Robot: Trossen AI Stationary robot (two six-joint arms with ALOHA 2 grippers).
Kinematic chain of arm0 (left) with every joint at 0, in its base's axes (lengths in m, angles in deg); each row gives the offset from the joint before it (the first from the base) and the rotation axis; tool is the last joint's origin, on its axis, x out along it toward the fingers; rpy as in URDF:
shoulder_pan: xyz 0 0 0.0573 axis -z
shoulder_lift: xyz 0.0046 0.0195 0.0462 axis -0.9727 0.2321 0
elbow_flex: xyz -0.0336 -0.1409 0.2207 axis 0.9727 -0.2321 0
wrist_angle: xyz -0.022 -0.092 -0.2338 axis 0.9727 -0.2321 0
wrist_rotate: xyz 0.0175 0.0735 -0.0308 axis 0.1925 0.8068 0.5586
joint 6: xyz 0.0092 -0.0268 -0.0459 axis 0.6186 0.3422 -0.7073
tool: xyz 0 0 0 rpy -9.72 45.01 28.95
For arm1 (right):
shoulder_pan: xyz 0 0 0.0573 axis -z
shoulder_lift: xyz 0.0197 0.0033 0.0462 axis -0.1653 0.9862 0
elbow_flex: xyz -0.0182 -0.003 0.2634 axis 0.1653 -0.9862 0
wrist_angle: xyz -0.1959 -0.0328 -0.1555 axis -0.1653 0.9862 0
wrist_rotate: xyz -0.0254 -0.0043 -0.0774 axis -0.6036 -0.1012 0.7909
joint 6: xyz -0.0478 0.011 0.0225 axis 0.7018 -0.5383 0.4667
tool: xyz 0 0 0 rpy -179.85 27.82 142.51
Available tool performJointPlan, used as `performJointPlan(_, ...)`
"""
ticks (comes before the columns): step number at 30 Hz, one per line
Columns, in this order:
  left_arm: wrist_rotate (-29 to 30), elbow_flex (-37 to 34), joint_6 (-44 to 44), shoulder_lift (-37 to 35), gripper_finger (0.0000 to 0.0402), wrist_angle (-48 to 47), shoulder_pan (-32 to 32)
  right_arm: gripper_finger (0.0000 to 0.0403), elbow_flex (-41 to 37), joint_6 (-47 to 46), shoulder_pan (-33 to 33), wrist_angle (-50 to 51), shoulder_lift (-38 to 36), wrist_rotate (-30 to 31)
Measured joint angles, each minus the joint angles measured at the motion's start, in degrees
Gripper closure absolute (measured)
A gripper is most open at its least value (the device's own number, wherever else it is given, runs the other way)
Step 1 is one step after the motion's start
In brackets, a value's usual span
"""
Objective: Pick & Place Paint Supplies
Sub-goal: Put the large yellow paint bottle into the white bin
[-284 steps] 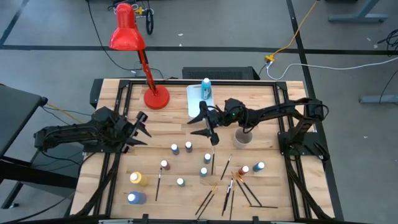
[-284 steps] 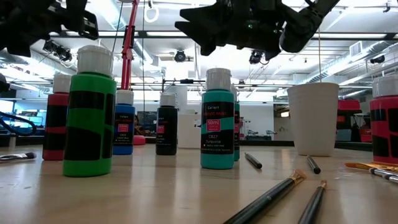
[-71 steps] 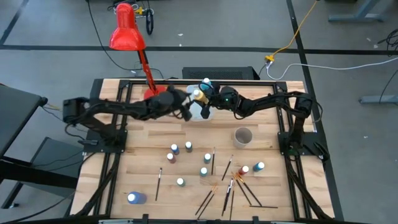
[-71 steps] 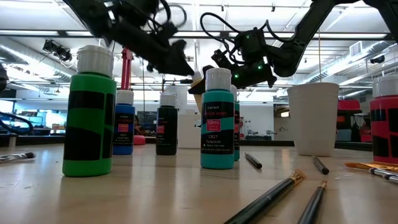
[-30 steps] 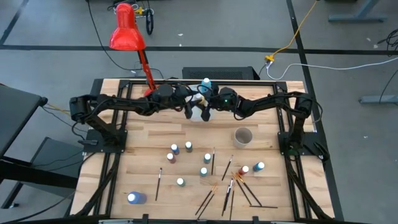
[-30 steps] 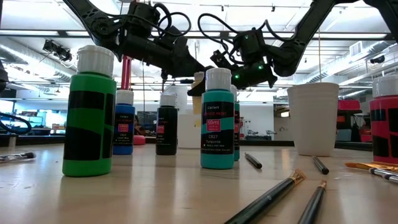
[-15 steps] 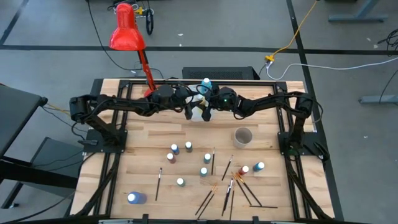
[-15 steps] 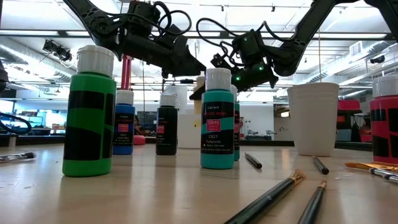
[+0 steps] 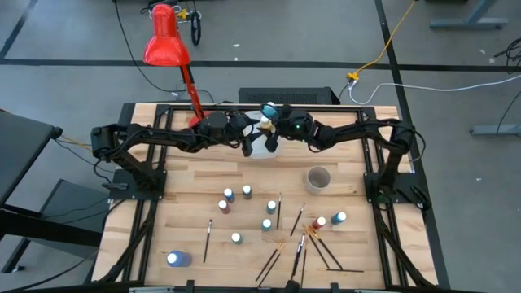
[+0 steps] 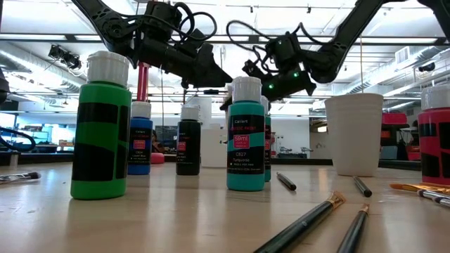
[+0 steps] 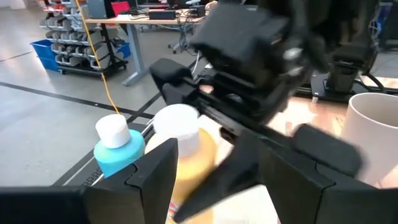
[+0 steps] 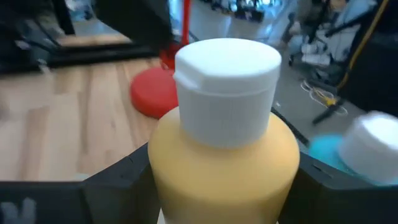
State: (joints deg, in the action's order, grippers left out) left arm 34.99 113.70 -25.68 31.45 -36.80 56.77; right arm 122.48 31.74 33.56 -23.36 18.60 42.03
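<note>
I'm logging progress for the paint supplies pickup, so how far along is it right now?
Done: one light-blue bottle sits in the white tub. In hand: a yellow bottle is at the tub between the left gripper and right gripper; which one holds it is unclear. Left: several bottles and brushes on the table.
</note>
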Motion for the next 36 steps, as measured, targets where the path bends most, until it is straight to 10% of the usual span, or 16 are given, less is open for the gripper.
performJointPlan(36,-0.14,0.00,-0.04,0.00,0.0172,1.29,-0.02,0.0173,-10.14,-4.06,4.09,-16.20,2.29,-2.07)
